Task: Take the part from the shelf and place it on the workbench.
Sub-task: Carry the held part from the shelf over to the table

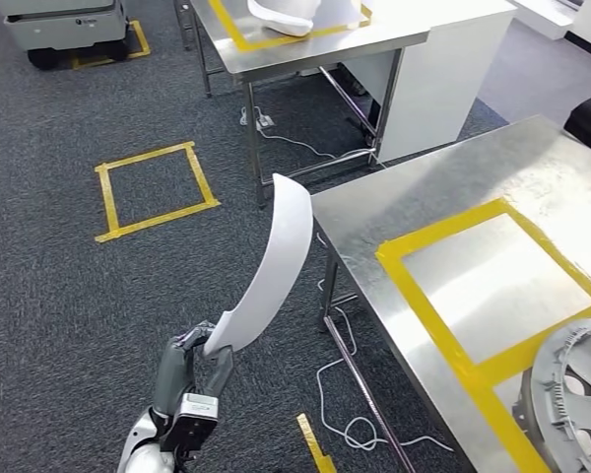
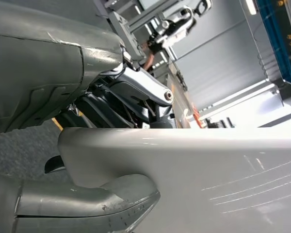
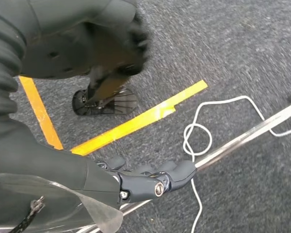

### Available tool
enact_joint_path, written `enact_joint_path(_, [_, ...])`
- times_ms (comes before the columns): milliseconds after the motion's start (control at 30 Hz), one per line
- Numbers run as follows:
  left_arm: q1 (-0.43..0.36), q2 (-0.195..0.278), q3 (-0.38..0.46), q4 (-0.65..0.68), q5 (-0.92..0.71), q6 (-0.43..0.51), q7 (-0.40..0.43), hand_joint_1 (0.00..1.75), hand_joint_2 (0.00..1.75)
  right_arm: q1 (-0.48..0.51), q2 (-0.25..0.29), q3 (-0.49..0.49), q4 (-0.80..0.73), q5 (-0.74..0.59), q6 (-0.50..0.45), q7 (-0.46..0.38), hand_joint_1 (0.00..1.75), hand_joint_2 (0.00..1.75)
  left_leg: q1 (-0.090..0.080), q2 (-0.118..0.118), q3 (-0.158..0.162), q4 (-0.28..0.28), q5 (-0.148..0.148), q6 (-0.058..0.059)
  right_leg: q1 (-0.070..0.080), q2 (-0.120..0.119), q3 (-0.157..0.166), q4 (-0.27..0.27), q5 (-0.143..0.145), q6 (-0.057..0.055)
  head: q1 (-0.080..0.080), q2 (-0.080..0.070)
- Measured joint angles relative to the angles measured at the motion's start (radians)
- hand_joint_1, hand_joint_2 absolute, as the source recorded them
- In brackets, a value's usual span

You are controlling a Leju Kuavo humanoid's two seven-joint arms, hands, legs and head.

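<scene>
My left hand grips the lower end of a long, curved white part, which rises up and to the right toward the corner of the steel workbench. In the left wrist view the white part runs across the picture with my thumb pressed on its face and my fingers behind it. A yellow tape rectangle is marked on the workbench top. My right hand hangs over the carpet, fingers stretched out and holding nothing.
A grey wheel cover lies at the workbench's near right. A second steel table stands behind, carrying another white part. White cable and yellow tape mark the carpet. A low bar runs near my right hand.
</scene>
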Motion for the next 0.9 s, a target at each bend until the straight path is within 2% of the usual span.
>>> enact_joint_path(33, [-0.001, 0.000, 0.002, 0.001, -0.001, 0.000, 0.001, 1.75, 1.75, -0.001, 0.000, -0.001, 0.000, 0.002, 0.000, 0.000, 0.00, 1.75, -0.003, 0.008, 0.001, 0.002, -0.002, -0.005, 0.002, -0.007, 0.015, -0.025, 0.004, -0.007, -0.001, 0.000])
enact_joint_path(100, [-0.004, -0.001, 0.005, 0.002, -0.006, -0.001, 0.002, 1.75, 1.75, -0.001, -0.001, -0.002, -0.001, 0.006, 0.001, 0.001, 0.00, 1.75, -0.005, 0.023, 0.004, 0.003, -0.003, -0.014, 0.004, 0.009, 0.015, -0.028, 0.005, -0.022, -0.002, 0.000])
enact_joint_path(133, [-0.006, -0.001, 0.007, 0.003, -0.008, -0.002, 0.004, 1.75, 1.75, 0.001, -0.001, -0.004, -0.001, 0.007, 0.001, 0.003, 0.00, 1.75, -0.003, 0.021, 0.004, 0.007, -0.008, -0.019, 0.002, 0.018, 0.014, -0.029, 0.007, -0.027, -0.002, 0.000])
enact_joint_path(200, [-0.010, -0.002, 0.012, 0.004, -0.011, -0.004, 0.006, 1.75, 1.75, 0.001, -0.002, -0.007, -0.001, 0.010, 0.001, 0.004, 0.00, 1.75, 0.002, -0.015, -0.012, 0.054, -0.047, -0.030, -0.002, 0.037, 0.014, -0.033, 0.012, -0.038, -0.005, 0.000])
enact_joint_path(267, [-0.012, -0.002, 0.016, 0.006, -0.014, -0.007, 0.009, 1.75, 1.75, -0.002, -0.003, -0.009, -0.001, 0.012, 0.001, 0.005, 0.00, 1.75, 0.006, -0.060, -0.067, 0.181, -0.117, -0.037, -0.004, 0.058, 0.012, -0.033, 0.015, -0.045, -0.009, 0.000])
enact_joint_path(300, [-0.012, -0.001, 0.018, 0.008, -0.015, -0.008, 0.010, 1.75, 1.75, -0.002, -0.003, -0.010, -0.001, 0.013, 0.001, 0.005, 0.00, 1.75, 0.007, -0.070, -0.098, 0.248, -0.143, -0.039, -0.003, 0.071, 0.010, -0.032, 0.015, -0.046, -0.010, 0.000])
enact_joint_path(333, [-0.012, 0.000, 0.019, 0.011, -0.016, -0.008, 0.010, 1.75, 1.75, -0.002, -0.003, -0.011, -0.001, 0.015, 0.001, 0.006, 0.00, 1.75, 0.007, -0.073, -0.118, 0.292, -0.153, -0.039, -0.003, 0.084, 0.009, -0.031, 0.016, -0.047, -0.010, 0.000])
enact_joint_path(367, [-0.012, 0.000, 0.020, 0.012, -0.016, -0.008, 0.011, 1.75, 1.75, -0.001, -0.003, -0.012, -0.001, 0.016, 0.001, 0.006, 0.00, 1.75, 0.008, -0.075, -0.122, 0.297, -0.141, -0.038, -0.002, 0.097, 0.009, -0.029, 0.016, -0.047, -0.010, 0.000])
enact_joint_path(400, [-0.012, 0.000, 0.021, 0.013, -0.018, -0.008, 0.011, 1.75, 1.75, 0.000, -0.003, -0.014, -0.001, 0.017, 0.001, 0.007, 0.00, 1.75, 0.008, -0.079, -0.106, 0.261, -0.109, -0.035, -0.002, 0.110, 0.009, -0.028, 0.016, -0.047, -0.010, 0.000])
enact_joint_path(433, [-0.012, 0.000, 0.021, 0.013, -0.019, -0.009, 0.011, 1.75, 1.75, 0.000, -0.003, -0.016, -0.001, 0.018, 0.001, 0.007, 0.00, 1.75, 0.008, -0.092, -0.077, 0.195, -0.067, -0.031, -0.002, 0.124, 0.009, -0.026, 0.016, -0.047, -0.010, 0.000])
enact_joint_path(467, [-0.013, 0.000, 0.021, 0.013, -0.019, -0.009, 0.011, 1.75, 1.75, -0.001, -0.003, -0.018, -0.001, 0.019, 0.001, 0.007, 0.00, 1.75, 0.009, -0.119, -0.048, 0.127, -0.034, -0.025, -0.002, 0.137, 0.008, -0.024, 0.016, -0.045, -0.009, 0.000])
enact_joint_path(500, [-0.013, 0.000, 0.022, 0.014, -0.020, -0.009, 0.011, 1.75, 1.75, -0.002, -0.003, -0.018, -0.001, 0.019, 0.001, 0.007, 0.00, 1.75, 0.011, -0.144, -0.024, 0.069, -0.012, -0.020, -0.002, 0.149, 0.004, -0.022, 0.017, -0.041, -0.009, 0.000])
enact_joint_path(533, [-0.013, 0.000, 0.023, 0.014, -0.020, -0.009, 0.012, 1.75, 1.75, -0.003, -0.003, -0.019, -0.001, 0.019, 0.001, 0.007, 0.00, 1.75, 0.011, -0.163, -0.012, 0.035, -0.004, -0.016, -0.004, 0.160, -0.002, -0.020, 0.019, -0.035, -0.009, 0.000])
enact_joint_path(567, [-0.013, 0.000, 0.024, 0.014, -0.020, -0.009, 0.012, 1.75, 1.75, -0.003, -0.003, -0.020, -0.001, 0.019, 0.001, 0.007, 0.00, 1.75, 0.011, -0.171, -0.010, 0.024, -0.008, -0.013, -0.006, 0.169, -0.009, -0.019, 0.023, -0.028, -0.010, 0.000])
enact_joint_path(633, [-0.014, -0.002, 0.025, 0.015, -0.021, -0.009, 0.012, 1.75, 1.75, 0.001, -0.004, -0.021, -0.001, 0.020, 0.001, 0.007, 0.00, 1.75, 0.011, -0.150, -0.009, 0.014, -0.005, -0.005, -0.010, 0.182, -0.022, -0.021, 0.027, -0.013, -0.012, 0.000])
enact_joint_path(667, [-0.015, -0.005, 0.026, 0.015, -0.021, -0.009, 0.012, 1.75, 1.75, 0.003, -0.004, -0.022, -0.001, 0.021, 0.001, 0.007, 0.00, 1.75, 0.013, -0.137, -0.007, 0.008, -0.001, 0.001, -0.008, 0.166, -0.030, -0.011, 0.021, -0.008, -0.010, 0.000])
enact_joint_path(700, [-0.015, -0.007, 0.027, 0.015, -0.021, -0.009, 0.012, 1.75, 1.75, 0.002, -0.005, -0.023, -0.001, 0.021, 0.001, 0.008, 0.00, 1.75, 0.014, -0.122, -0.004, 0.002, 0.002, 0.007, -0.006, 0.141, -0.046, 0.016, 0.004, -0.004, -0.006, 0.000])
enact_joint_path(767, [-0.015, -0.010, 0.030, 0.015, -0.021, -0.009, 0.013, 1.75, 1.75, -0.002, -0.005, -0.024, -0.001, 0.022, 0.001, 0.008, 0.00, 1.75, 0.013, -0.091, -0.003, -0.001, 0.002, 0.013, -0.003, 0.079, -0.102, 0.133, -0.058, 0.001, 0.001, 0.000])
enact_joint_path(800, [-0.014, -0.010, 0.031, 0.016, -0.021, -0.009, 0.013, 1.75, 1.75, -0.003, -0.005, -0.024, -0.001, 0.022, 0.001, 0.008, 0.00, 1.75, 0.011, -0.075, -0.003, -0.001, 0.001, 0.015, -0.004, 0.065, -0.135, 0.203, -0.088, 0.004, 0.003, 0.000])
enact_joint_path(833, [-0.013, -0.010, 0.032, 0.017, -0.021, -0.010, 0.013, 1.75, 1.75, -0.003, -0.005, -0.024, -0.001, 0.023, 0.001, 0.008, 0.00, 1.75, 0.009, -0.059, -0.004, -0.001, 0.001, 0.015, -0.005, 0.058, -0.158, 0.253, -0.104, 0.006, 0.003, 0.000])
enact_joint_path(867, [-0.013, -0.010, 0.033, 0.017, -0.022, -0.010, 0.013, 1.75, 1.75, -0.001, -0.005, -0.024, -0.001, 0.023, 0.001, 0.008, 0.00, 1.75, 0.008, -0.045, -0.003, -0.001, 0.000, 0.015, -0.005, 0.054, -0.161, 0.266, -0.101, 0.007, 0.003, 0.000])
enact_joint_path(900, [-0.014, -0.010, 0.034, 0.018, -0.023, -0.010, 0.014, 1.75, 1.75, 0.000, -0.006, -0.024, -0.001, 0.024, 0.001, 0.009, 0.00, 1.75, 0.008, -0.033, -0.003, 0.000, -0.001, 0.014, -0.006, 0.050, -0.142, 0.237, -0.079, 0.008, 0.003, 0.000])
